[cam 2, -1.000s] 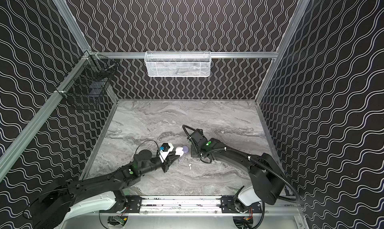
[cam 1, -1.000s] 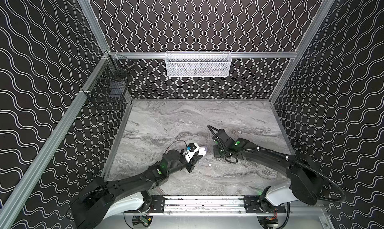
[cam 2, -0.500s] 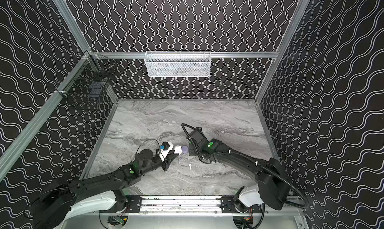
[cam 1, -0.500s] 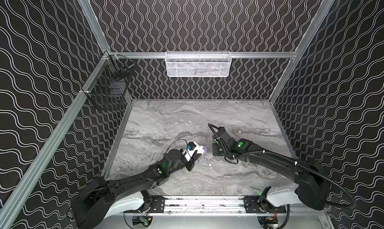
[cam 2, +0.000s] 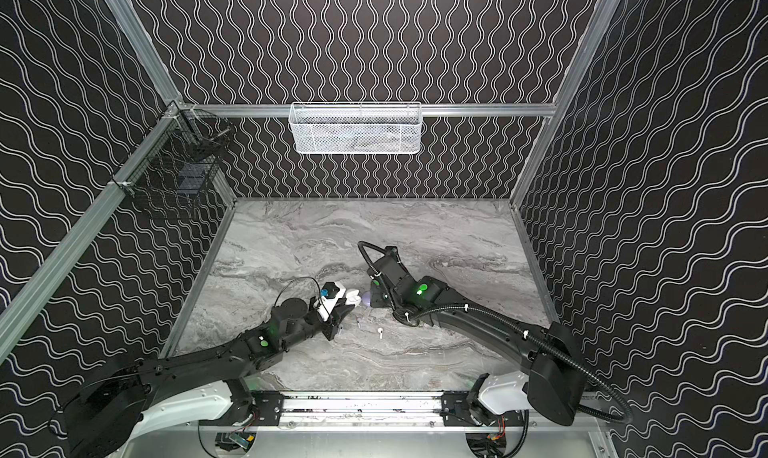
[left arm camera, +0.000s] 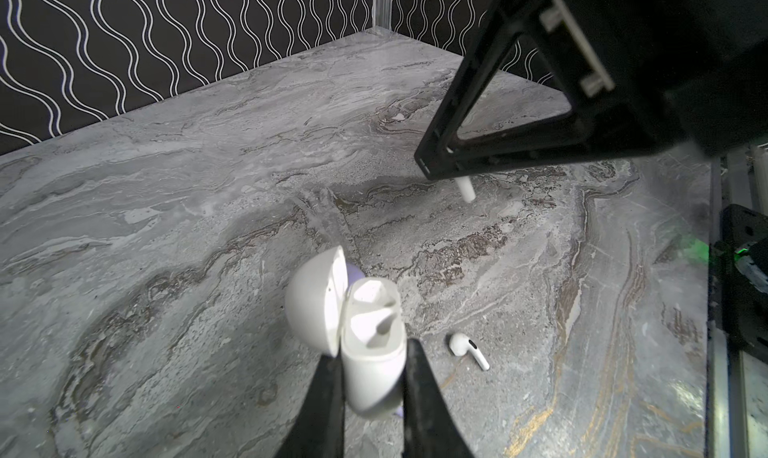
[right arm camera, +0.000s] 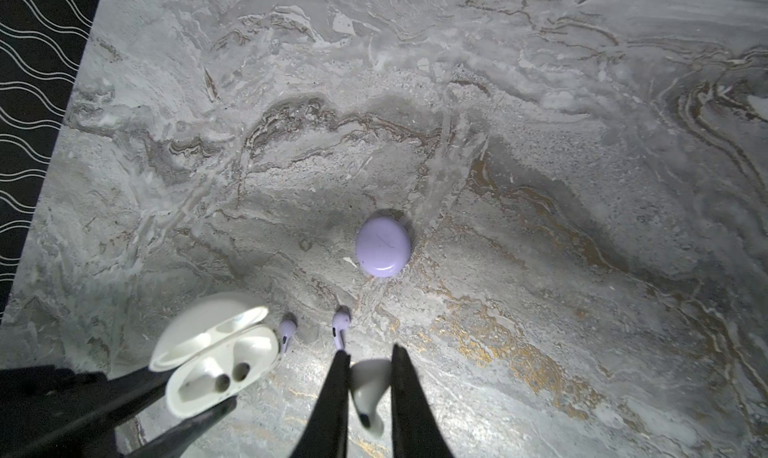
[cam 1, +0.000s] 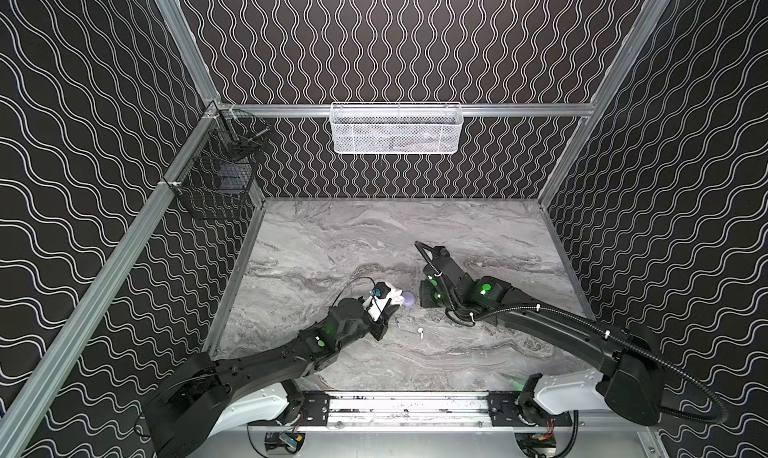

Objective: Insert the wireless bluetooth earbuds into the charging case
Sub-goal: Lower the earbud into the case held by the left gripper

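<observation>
My left gripper (left arm camera: 372, 354) is shut on the body of a white charging case (left arm camera: 376, 339), whose lid (left arm camera: 316, 302) stands open. Both of its sockets look empty. In both top views the case (cam 1: 397, 300) sits near the table's middle. My right gripper (right arm camera: 368, 352) is shut on a white earbud (right arm camera: 368, 389), stem hanging out of the jaws, a short way right of the case and above the table. A second white earbud (left arm camera: 461, 345) lies on the table beside the case. Two lavender earbuds (right arm camera: 286, 329) (right arm camera: 341, 325) also lie on the table.
A closed lavender case (right arm camera: 383, 247) rests on the marble table (cam 1: 478, 235) just to the right of the white case. A white mesh basket (cam 1: 396, 128) hangs on the back wall and a black wire basket (cam 1: 216, 181) on the left wall.
My right gripper has shifted slightly left toward the white case with the earbud in it. The left gripper has stayed almost still, holding the case.
</observation>
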{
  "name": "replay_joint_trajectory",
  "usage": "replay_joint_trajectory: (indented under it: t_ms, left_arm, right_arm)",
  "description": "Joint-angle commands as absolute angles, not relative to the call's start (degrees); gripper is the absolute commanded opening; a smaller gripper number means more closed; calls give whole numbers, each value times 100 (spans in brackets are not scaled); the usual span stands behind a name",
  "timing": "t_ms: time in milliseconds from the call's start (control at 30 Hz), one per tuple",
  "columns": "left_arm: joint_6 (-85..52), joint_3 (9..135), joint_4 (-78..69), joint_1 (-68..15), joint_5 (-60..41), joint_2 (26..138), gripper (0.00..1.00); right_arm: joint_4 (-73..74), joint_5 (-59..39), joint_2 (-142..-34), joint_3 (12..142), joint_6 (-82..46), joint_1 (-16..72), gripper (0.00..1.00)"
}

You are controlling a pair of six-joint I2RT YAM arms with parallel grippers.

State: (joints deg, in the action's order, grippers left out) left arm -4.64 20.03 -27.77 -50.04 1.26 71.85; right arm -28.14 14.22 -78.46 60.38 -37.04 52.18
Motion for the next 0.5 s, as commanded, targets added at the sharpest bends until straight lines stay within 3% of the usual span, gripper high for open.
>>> replay_joint_trajectory:
  t_ms: [0, 467]
  left_arm:
    - [-567, 2044, -2821, -4990, 292, 7141, 0]
    - [-589, 1960, -2918, -4975, 316, 7032, 0]
  right_arm:
    - [-2555, 1384, -7813, 6148, -3830, 5305, 10]
    - [-1928, 1190, -7937, 6191, -4150, 5599, 9]
